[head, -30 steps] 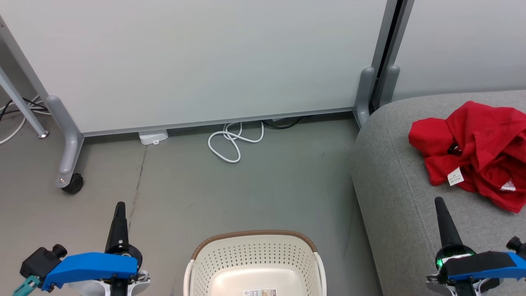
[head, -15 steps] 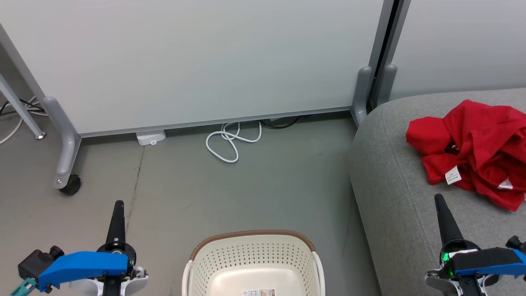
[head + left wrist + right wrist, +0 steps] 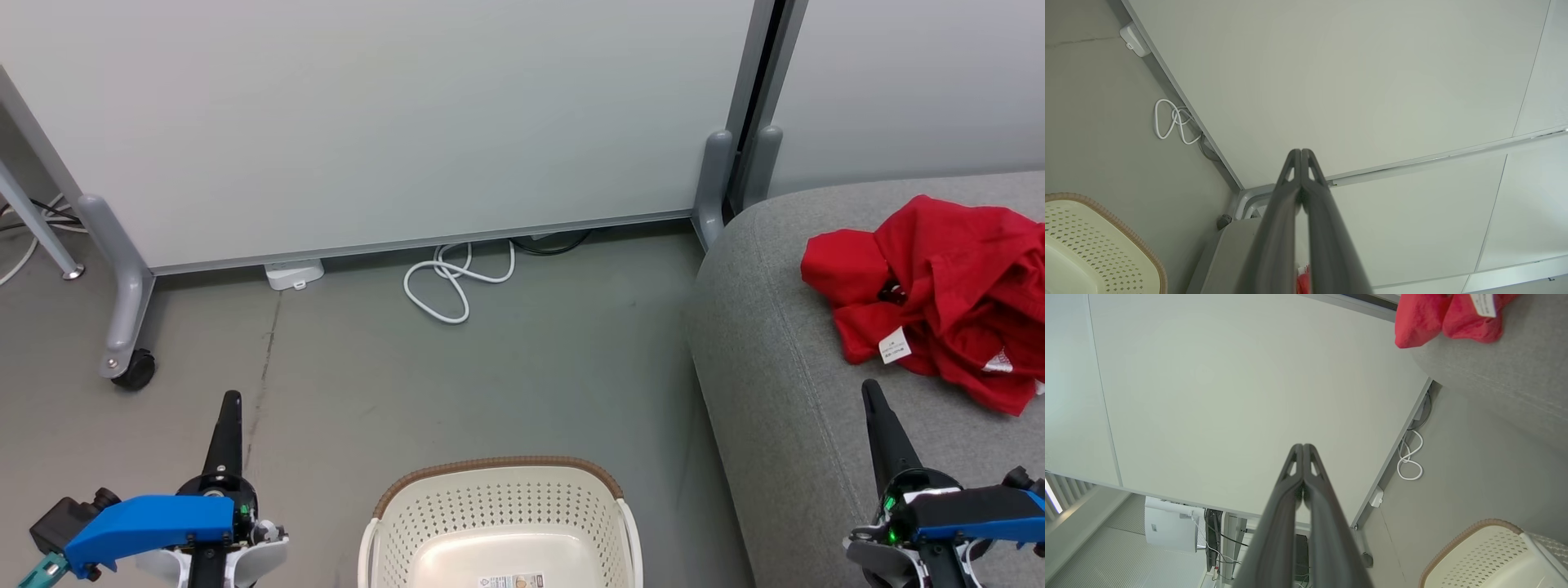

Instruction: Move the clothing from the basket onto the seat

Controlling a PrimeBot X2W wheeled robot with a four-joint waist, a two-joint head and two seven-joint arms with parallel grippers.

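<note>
Grey concrete-looking floor [image 3: 490, 384], perforated cream basket [image 3: 498, 469] with woven-look brown rim; crumpled red clothing [image 3: 939, 286] heaped on the rounded grey seat [image 3: 775, 367]. Both left gripper [image 3: 232, 398] and right gripper [image 3: 869, 387] pinched closed, empty.

Your head camera has swung a little, so the basket [image 3: 498, 465], the seat [image 3: 775, 343] and the clothing [image 3: 939, 269] all sit slightly further left in the head view than a second ago. The tips of your left pincer [image 3: 232, 398] and right pincer [image 3: 869, 386] have crept slightly up that view.

The tag [image 3: 895, 346] and sticker [image 3: 512, 581] print is illegible
</note>
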